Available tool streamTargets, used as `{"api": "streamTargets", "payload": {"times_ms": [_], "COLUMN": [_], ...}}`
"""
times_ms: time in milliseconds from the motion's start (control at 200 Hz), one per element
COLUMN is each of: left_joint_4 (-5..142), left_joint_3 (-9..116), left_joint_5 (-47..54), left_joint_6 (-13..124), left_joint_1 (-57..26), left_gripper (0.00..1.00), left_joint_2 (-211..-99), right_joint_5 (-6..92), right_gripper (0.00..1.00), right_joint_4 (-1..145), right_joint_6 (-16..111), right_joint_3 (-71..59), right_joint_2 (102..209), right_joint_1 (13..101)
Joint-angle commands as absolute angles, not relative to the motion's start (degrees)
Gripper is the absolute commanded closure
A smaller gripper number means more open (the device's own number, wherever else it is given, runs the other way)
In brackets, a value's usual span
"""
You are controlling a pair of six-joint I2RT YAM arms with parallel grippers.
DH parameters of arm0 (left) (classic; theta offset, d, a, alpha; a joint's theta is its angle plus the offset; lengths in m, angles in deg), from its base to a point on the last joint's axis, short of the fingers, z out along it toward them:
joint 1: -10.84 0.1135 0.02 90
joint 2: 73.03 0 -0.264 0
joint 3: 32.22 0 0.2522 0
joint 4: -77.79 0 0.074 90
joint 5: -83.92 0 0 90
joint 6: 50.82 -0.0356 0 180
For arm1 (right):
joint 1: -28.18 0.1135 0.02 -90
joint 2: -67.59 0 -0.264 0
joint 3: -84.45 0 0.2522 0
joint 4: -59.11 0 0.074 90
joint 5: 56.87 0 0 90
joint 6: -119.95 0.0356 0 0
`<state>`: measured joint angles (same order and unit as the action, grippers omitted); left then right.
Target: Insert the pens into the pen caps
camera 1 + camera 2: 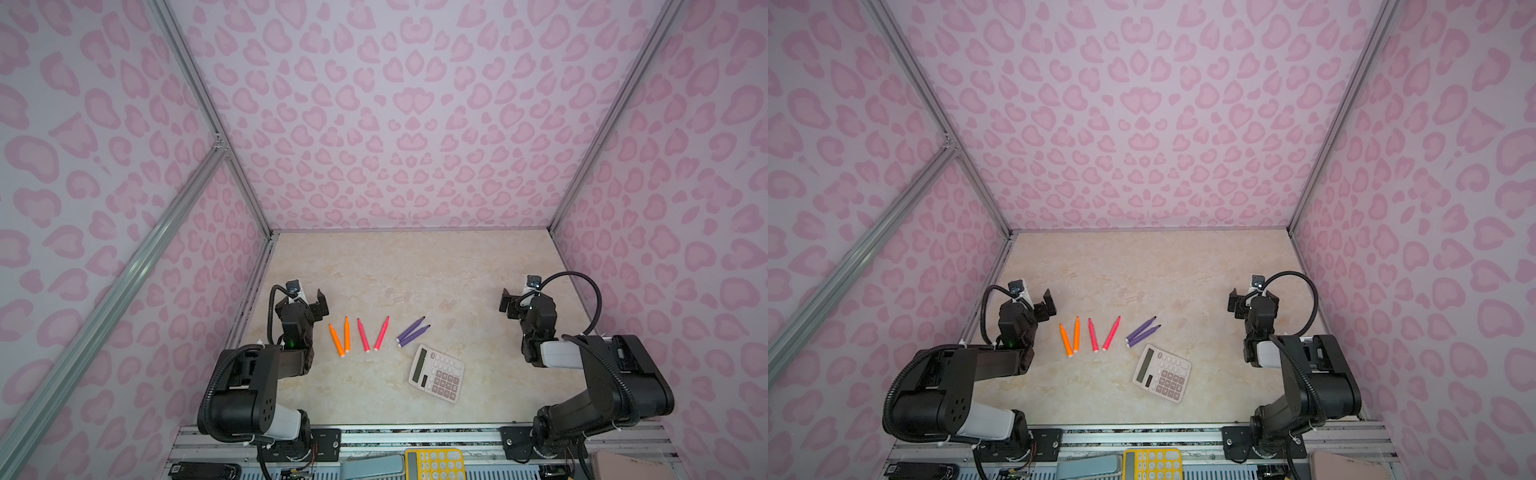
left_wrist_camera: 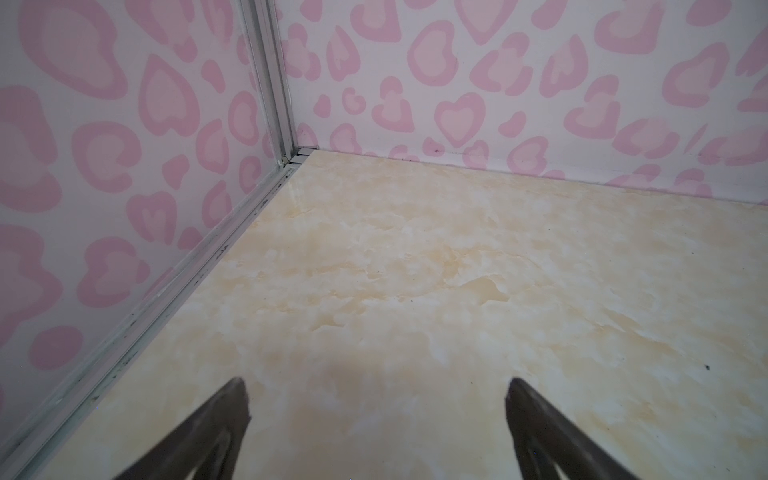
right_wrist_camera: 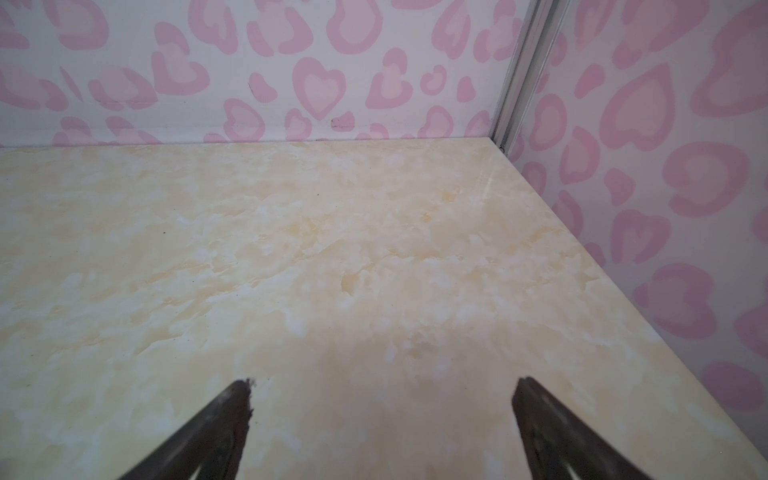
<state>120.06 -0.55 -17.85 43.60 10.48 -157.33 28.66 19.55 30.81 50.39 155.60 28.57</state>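
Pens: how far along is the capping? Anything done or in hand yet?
Done: nothing. The orange pens, pink-red pens and purple pens all lie bare-tipped on the table, no cap on any. In hand: nothing; left gripper and right gripper sit at the sides, jaws open and empty. To do: all six pens, using the faint clear pen caps lying loose beyond them.

The place was a robot test cell in a lab. Bare aluminium frame posts [image 1: 210, 104] held flat wall panels [image 1: 395, 124] printed with pink heart spots, closing in a marble-patterned tabletop [image 1: 395, 266] on the left, right and far sides. A left arm [image 1: 245, 395] and a right arm [image 1: 615, 382], both black, stood bolted to a metal rail [image 1: 415, 434] along the near edge, trailing exposed cable conduit [image 1: 594, 299]. Pens [image 1: 347, 334] and a calculator [image 1: 437, 374] lay on the tabletop.
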Motion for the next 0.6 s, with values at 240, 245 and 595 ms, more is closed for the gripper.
{"api": "streamTargets", "payload": {"times_ms": [240,245,595], "left_joint_4": [121.8,121.8,98.1], "left_joint_3": [-0.4,-0.4,2.4], "left_joint_5": [-17.8,-18.0,-16.6], "left_joint_6": [43.4,43.5,51.9], "left_joint_1": [10.6,10.6,9.9], "left_gripper": [0.02,0.02,0.02], "left_joint_2": [-157.1,-157.1,-134.5], "right_joint_5": [23.9,23.9,5.9], "right_gripper": [0.01,0.01,0.01], "right_joint_4": [18.6,18.6,43.0], "right_joint_6": [31.0,31.0,42.5], "right_joint_3": [51.8,51.8,47.7], "right_joint_2": [152.2,152.2,130.3], "right_joint_1": [29.8,29.8,38.0]}}
